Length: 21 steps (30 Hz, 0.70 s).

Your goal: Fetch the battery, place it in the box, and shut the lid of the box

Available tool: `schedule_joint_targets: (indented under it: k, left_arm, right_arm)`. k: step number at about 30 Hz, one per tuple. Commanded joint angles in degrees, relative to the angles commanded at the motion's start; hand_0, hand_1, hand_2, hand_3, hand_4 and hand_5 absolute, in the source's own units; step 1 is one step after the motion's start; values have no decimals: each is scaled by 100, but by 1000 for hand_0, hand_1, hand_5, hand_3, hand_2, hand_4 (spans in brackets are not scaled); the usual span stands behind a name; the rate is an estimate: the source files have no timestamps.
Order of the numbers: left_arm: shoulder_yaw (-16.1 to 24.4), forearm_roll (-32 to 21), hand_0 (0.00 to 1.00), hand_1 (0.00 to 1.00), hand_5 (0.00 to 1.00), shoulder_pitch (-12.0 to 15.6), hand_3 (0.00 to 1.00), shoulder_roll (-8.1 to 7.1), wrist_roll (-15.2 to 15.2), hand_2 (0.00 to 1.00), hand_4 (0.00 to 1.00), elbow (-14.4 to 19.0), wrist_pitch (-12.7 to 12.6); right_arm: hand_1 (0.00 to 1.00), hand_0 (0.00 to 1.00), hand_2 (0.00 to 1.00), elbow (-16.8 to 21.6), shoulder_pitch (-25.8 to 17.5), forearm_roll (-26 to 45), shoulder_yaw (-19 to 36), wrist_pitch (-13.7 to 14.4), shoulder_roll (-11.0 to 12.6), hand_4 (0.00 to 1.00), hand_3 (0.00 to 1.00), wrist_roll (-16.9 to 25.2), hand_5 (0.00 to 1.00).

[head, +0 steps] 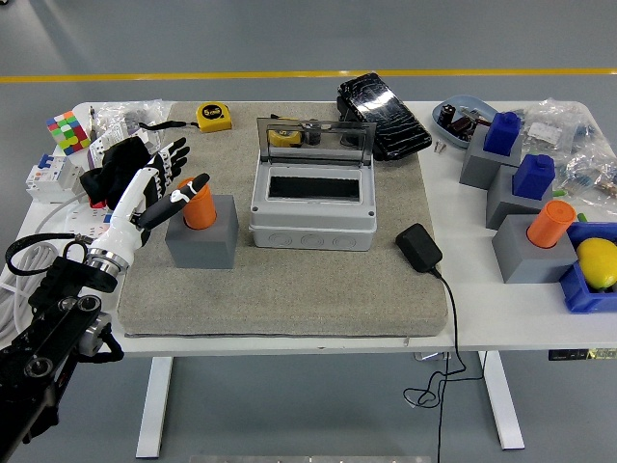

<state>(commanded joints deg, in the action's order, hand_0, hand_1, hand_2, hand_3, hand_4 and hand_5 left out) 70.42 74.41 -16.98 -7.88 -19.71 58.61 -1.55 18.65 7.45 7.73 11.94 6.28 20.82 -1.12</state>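
An orange cylindrical battery [201, 208] stands upright in a grey block holder [202, 241] on the left part of the grey mat. My left hand [174, 181], white with black fingers, reaches in from the lower left. Its fingers are spread, with one fingertip [198, 181] over the battery's top and the others to the battery's left. It holds nothing. The grey box [312, 210] stands at the mat's middle, right of the holder, with its clear lid [315, 138] tilted up and open at the back. The right arm is out of view.
A black adapter [418, 247] with a cable lies right of the box. Grey blocks carrying blue pieces [502, 132] and another orange cylinder [550, 224] stand at the right, next to a blue bin with a yellow fruit [599, 262]. A tape measure [214, 117], black case [383, 114], glove [114, 166] and colour cube [67, 131] lie along the back and left.
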Motion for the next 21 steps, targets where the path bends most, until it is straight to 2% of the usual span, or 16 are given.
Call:
schedule_joint_targets:
  k: [6,7,12,13,18,19,21]
  left_arm:
    - [-129,-116,915,906,452,-22,863,22,-193,912,998,-118,-94]
    - [-148,-126,789,801,243,-35,791,28,-215,819,998,-142,-107]
    - [-229,-180,789,801,243,-104,791,68,-304,819,998,-315,-175]
    - [-242,-196,721,727,165,-115,736,79,-319,741,998,-358,-170]
    - [-295,-245,721,727,165,-148,736,142,-462,741,998,-500,-249]
    - [-301,-252,658,642,113,-154,684,158,-491,651,998,-519,-271]
    - [-316,-260,658,642,113,-171,684,190,-544,651,998,-553,-315]
  right_arm:
    - [594,556,593,1,8,7,-38,-1,9,922,551,-3,494]
    - [592,555,592,2,12,4,-38,0,11,922,551,-3,494]
    - [592,555,592,6,20,-4,-35,0,9,922,551,-1,494]
    - [593,556,592,6,19,-4,-33,-1,8,922,551,-1,494]
    - [593,556,592,4,4,4,-34,-5,3,922,551,-3,494]
    - [594,556,592,3,0,4,-33,-6,2,924,551,-4,492]
    - [594,556,592,2,-8,6,-30,-6,-1,924,551,-4,492]
